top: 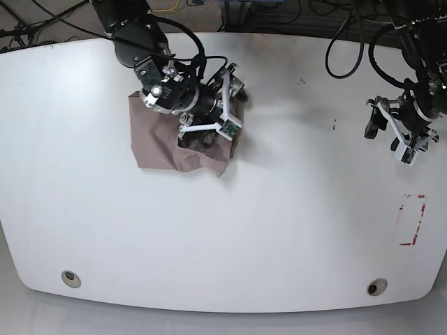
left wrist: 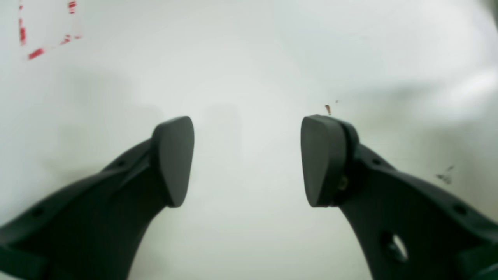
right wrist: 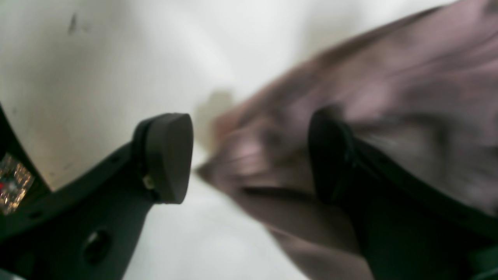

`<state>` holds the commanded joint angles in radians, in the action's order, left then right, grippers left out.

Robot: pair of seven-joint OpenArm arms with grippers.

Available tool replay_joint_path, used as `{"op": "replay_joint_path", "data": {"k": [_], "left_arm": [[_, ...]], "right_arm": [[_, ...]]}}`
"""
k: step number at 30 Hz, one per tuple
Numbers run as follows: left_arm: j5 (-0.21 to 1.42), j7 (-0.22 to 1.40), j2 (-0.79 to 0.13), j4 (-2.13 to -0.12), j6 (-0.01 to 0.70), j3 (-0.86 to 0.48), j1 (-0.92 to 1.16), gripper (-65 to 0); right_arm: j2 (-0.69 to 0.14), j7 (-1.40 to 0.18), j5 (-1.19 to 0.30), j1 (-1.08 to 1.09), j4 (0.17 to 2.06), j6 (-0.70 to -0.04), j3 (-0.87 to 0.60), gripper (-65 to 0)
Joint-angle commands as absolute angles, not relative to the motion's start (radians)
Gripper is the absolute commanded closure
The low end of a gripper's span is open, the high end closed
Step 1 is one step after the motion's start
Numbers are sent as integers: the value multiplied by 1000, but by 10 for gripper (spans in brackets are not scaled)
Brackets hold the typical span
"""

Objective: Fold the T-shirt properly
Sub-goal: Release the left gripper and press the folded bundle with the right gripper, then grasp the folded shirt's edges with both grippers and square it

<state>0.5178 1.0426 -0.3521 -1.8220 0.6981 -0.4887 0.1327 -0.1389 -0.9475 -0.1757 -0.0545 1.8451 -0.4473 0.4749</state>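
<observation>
The right gripper (right wrist: pixel 249 155) stood wide apart over the blurred, bunched T-shirt (top: pixel 157 136), seemingly not gripping it. The left gripper (left wrist: pixel 247 161) gaped empty above the white counter (top: pixel 279 230).

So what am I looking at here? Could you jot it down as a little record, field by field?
Surface: white table
Cloth: taupe T-shirt, crumpled into a compact wrinkly bundle
Right gripper: open, over the T-shirt's edge, cloth between the fingers, not clamped
Left gripper: open, holding nothing, over bare table far from the shirt
Markings: red outlined rectangle on the table near the left arm
Other: cables along the table's far edge
</observation>
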Motion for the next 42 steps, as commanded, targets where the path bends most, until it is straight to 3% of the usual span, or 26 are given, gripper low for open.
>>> {"op": "replay_joint_path", "data": {"k": [8, 18, 24, 30, 36, 42], "left_arm": [[516, 1043, -351, -1817, 698, -489, 133, -403], [518, 1043, -349, -1817, 698, -484, 137, -403], [519, 1043, -320, -1831, 698, -446, 156, -403], [519, 1043, -255, -1926, 698, -335, 193, -403], [519, 1043, -159, -1962, 698, -183, 147, -403], [513, 1043, -77, -1956, 698, -1, 91, -403]], "right_arm": [[-107, -947, -170, -74, 1982, -449, 484, -444], [-142, -947, -170, -76, 2034, -453, 260, -444], [-174, -947, -171, -70, 2032, -549, 145, -444], [-176, -947, -171, -73, 2031, -625, -10, -433], [-177, -947, -163, -56, 2005, -694, -160, -341], [-214, -944, -163, -36, 1949, -698, -257, -312]]}}
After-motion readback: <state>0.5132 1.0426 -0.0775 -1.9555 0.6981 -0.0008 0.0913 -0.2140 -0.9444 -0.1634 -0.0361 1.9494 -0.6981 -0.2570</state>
